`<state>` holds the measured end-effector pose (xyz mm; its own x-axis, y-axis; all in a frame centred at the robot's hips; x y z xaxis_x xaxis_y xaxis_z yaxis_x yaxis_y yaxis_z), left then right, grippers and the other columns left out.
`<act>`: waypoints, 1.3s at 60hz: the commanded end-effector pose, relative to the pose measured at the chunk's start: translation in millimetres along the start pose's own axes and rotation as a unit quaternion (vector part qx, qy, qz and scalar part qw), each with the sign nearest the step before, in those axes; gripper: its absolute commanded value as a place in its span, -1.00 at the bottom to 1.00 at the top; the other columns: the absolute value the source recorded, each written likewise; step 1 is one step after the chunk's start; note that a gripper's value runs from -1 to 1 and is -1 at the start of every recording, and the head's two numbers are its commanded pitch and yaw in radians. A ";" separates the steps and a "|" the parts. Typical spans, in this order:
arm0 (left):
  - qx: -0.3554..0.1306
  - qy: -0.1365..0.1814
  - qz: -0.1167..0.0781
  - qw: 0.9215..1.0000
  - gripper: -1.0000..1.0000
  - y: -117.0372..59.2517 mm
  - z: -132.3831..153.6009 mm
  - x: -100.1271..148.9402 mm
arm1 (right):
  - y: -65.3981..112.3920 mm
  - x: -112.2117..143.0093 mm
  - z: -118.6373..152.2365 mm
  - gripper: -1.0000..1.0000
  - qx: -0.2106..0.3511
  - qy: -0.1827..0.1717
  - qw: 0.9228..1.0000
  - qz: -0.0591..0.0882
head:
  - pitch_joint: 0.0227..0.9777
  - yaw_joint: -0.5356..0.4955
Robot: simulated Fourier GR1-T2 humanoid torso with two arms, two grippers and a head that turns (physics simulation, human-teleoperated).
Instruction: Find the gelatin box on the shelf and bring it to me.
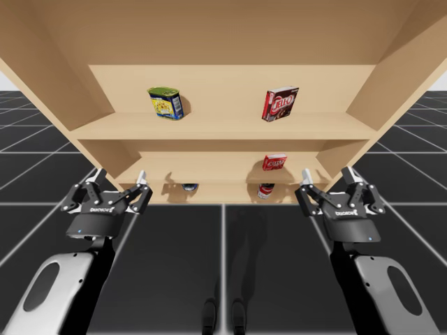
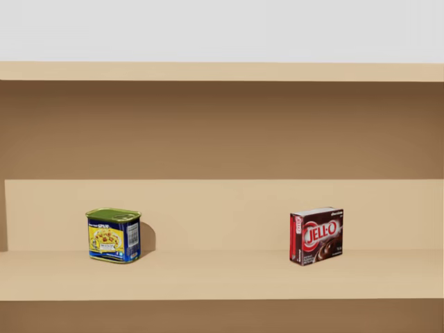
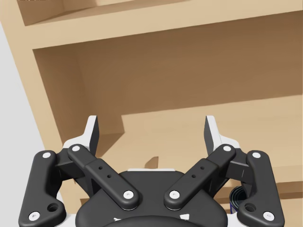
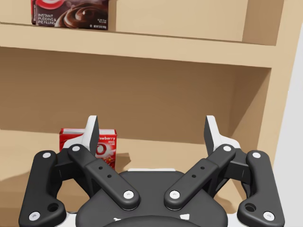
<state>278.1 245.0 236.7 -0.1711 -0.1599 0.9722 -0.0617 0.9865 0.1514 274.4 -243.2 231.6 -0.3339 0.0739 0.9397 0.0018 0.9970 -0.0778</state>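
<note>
A small red box (image 1: pixel 274 162) stands on the lower shelf board, right of centre. In the right wrist view this red box (image 4: pixel 108 147) is ahead of my gripper, partly behind one finger. A larger dark brown and red box (image 1: pixel 280 103) stands on the upper board (image 1: pixel 223 127), and shows again as the dark box (image 2: pixel 316 236) and the dark box (image 4: pixel 71 13) above the gripper. My right gripper (image 1: pixel 327 175) hangs open in front of the shelf, nothing between its fingers (image 4: pixel 151 133). My left gripper (image 1: pixel 121 179) is open too (image 3: pixel 151 133), facing bare shelf wood.
A blue and yellow can with a green top (image 1: pixel 165 102) stands at the left of the upper board, seen too as the can (image 2: pixel 114 235). A red can (image 1: pixel 265 190) and a dark round thing (image 1: pixel 189 187) sit on the lowest level. Shelf side walls (image 1: pixel 391 91) flank both arms.
</note>
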 end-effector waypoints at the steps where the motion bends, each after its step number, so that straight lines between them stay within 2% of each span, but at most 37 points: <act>1: 0.001 -0.002 -0.004 1.000 -1.00 0.3 0.9 0.5 | 1.1 -0.8 0.1 -1.00 -0.027 -0.003 1.000 -0.012 | -0.87 0.01; 4: 0.002 -0.002 -0.006 1.000 -1.00 0.4 0.7 0.4 | 1.5 -1.4 -0.8 -1.00 -0.017 -0.002 1.000 -0.009 | -0.86 0.01; 7: 0.002 -0.003 -0.006 1.000 -1.00 0.4 0.8 0.7 | 1.6 -1.2 -2.0 -1.00 -0.003 0.010 1.000 -0.021 | -0.84 0.02; 14: 0.004 -0.003 -0.006 1.000 -1.00 1.1 1.0 1.2 | -0.6 -1.2 -3.3 -1.00 0.002 0.024 0.999 -0.023 | -0.74 0.02; 16: 0.004 -0.003 -0.006 1.000 -1.00 1.3 1.2 1.4 | -0.7 -1.5 -3.7 -1.00 0.002 0.023 1.000 -0.019 | -0.67 0.02; 26: 0.006 -0.002 -0.010 1.000 -1.00 1.8 2.0 1.9 | -0.1 -1.1 -3.7 -1.00 0.000 0.025 0.999 -0.022 | -0.43 0.00; 34: 0.003 -0.004 -0.013 1.000 -1.00 0.7 3.6 2.3 | 0.0 -1.0 -3.5 -1.00 0.000 0.025 0.999 -0.021 | -0.26 -0.10; 45: -0.004 -0.004 -0.020 1.000 -1.00 -3.3 5.5 2.0 | 0.1 -0.4 -2.9 -1.00 0.000 0.025 0.999 -0.022 | -0.02 -0.35; 52: -0.006 -0.005 -0.020 1.000 -1.00 -4.6 5.5 1.5 | 1.2 -0.6 -2.7 -1.00 0.000 0.025 1.000 -0.018 | 0.09 -0.47; 56: -0.009 -0.005 -0.020 1.000 -1.00 -5.4 5.6 1.2 | 3.1 -2.4 -2.4 -1.00 0.003 0.027 1.000 -0.009 | 0.14 -0.50; 59: -0.010 -0.004 -0.020 1.000 -1.00 -6.1 5.7 0.9 | 5.2 -2.8 -2.3 -1.00 0.005 0.027 1.000 -0.009 | 0.16 -0.52; 62: -0.012 -0.005 -0.021 1.000 -1.00 -6.6 5.8 0.6 | 6.9 -3.4 -2.1 -1.00 0.006 0.025 1.000 0.001 | 0.17 -0.53; 72: -0.010 -0.003 -0.018 1.000 -1.00 -6.2 5.5 0.3 | 14.1 -1.2 -4.2 -1.00 0.022 0.046 0.998 -0.027 | 0.18 -0.51; 75: -0.010 -0.003 -0.018 1.000 -1.00 -6.3 5.5 0.1 | 18.3 4.9 -4.9 -1.00 0.029 0.060 0.997 -0.045 | 0.17 -0.50; 78: -0.010 -0.002 -0.018 1.000 -1.00 -6.5 5.5 -0.2 | 23.0 8.7 -5.4 -1.00 0.035 0.069 0.996 -0.050 | 0.17 -0.50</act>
<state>273.1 239.0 235.2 -0.1755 -0.1970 0.9646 -0.0493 0.9803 0.1912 277.2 -230.8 234.4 -0.2360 0.0189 0.9716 -0.0544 0.9980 -0.0326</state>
